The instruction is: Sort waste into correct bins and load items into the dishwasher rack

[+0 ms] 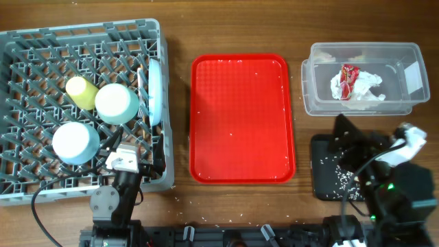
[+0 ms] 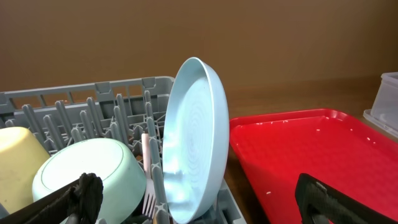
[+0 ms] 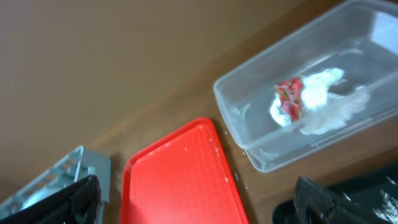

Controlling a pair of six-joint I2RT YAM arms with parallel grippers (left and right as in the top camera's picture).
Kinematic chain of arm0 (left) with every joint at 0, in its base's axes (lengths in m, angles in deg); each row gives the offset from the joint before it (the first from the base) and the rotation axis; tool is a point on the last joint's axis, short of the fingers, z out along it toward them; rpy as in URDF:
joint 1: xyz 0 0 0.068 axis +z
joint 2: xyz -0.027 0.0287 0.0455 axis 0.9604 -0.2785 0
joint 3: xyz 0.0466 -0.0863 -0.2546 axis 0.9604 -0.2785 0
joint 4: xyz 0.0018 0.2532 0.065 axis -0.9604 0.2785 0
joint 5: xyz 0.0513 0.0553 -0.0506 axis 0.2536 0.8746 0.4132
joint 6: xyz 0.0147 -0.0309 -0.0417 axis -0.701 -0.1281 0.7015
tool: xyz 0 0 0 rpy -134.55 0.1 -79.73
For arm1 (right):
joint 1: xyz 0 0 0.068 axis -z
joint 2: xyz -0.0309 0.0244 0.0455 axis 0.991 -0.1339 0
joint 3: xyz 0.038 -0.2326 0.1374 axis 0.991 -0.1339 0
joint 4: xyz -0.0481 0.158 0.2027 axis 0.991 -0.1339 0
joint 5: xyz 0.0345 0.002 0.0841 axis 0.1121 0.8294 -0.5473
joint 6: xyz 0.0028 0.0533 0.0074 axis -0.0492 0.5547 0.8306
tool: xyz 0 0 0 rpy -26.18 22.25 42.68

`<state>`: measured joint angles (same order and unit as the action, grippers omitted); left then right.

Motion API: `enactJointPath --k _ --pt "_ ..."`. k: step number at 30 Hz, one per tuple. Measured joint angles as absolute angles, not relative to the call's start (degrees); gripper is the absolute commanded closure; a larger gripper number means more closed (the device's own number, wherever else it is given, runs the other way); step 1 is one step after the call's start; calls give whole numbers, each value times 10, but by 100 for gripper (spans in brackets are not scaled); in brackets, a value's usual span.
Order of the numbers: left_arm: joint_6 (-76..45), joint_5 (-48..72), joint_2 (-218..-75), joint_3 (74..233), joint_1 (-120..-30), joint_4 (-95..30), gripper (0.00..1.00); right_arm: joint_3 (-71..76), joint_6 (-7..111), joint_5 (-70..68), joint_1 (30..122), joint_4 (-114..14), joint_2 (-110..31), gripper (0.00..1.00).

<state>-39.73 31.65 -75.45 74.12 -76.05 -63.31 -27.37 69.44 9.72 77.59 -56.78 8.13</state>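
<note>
The grey dishwasher rack (image 1: 20, 41) at the left holds the yellow cup (image 1: 81, 91), the mint green bowl (image 1: 118, 103), the light blue bowl (image 1: 75, 142) and the pale blue plate (image 1: 155, 89), which stands on edge. In the left wrist view the plate (image 2: 193, 137) stands upright beside the mint bowl (image 2: 93, 171), with the white fork (image 2: 148, 193) between them. My left gripper (image 2: 205, 210) is open and empty at the rack's front edge. The clear tub (image 1: 322, 65) holds the red wrapper (image 1: 348, 77) and white tissue (image 1: 367, 89). My right gripper (image 3: 199, 208) is open and empty above the black tray (image 1: 326, 178). I see no chopstick.
The red serving tray (image 1: 241, 118) lies in the middle with a few rice grains on it. Rice grains are scattered in the black tray and on the table in front. In the right wrist view the clear tub (image 3: 249, 118) lies past the red tray (image 3: 180, 180).
</note>
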Motion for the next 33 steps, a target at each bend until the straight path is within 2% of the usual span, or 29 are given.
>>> enactJointPath --k 5,11,26,31,33 --pt "-398 316 -754 741 -760 -633 0 -440 644 38 776 -430 158 0" --pt "-398 316 -754 741 -760 -633 0 -570 631 -20 776 -285 228 0" --pt "-398 316 -754 741 -760 -633 0 -696 631 -41 776 -118 304 0" --pt "-398 316 -754 741 -760 -633 0 -706 605 -41 776 -119 304 0" --pt "-397 316 -754 741 -760 -633 0 -706 551 -40 776 -145 304 0"
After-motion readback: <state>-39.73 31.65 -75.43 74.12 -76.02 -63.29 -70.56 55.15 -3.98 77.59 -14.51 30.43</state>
